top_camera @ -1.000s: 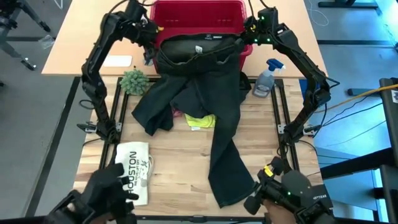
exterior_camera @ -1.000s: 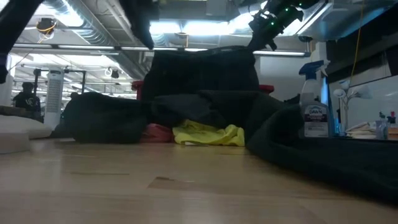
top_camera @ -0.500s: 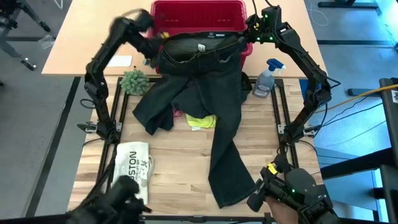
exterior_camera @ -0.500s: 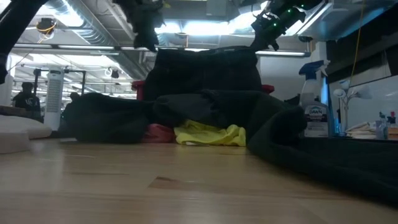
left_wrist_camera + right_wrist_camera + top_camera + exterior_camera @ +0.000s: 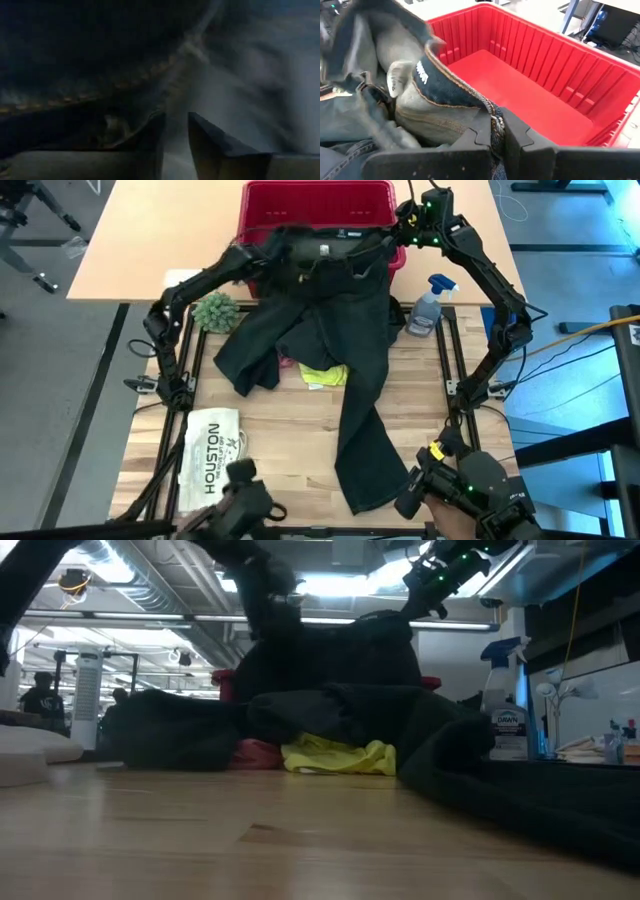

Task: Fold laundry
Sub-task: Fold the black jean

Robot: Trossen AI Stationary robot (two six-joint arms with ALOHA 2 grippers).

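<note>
Swinging in since before, left claw (image 5: 268, 252) nearly clenched at trousers (image 5: 345, 370) waistband; right claw (image 5: 400, 230) pinches it.

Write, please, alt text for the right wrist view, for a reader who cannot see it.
The right gripper is shut on the waistband of the dark denim trousers, holding it at the edge of the empty red plastic basket. The waistband's inner side, with a small white label, faces the camera.
</note>
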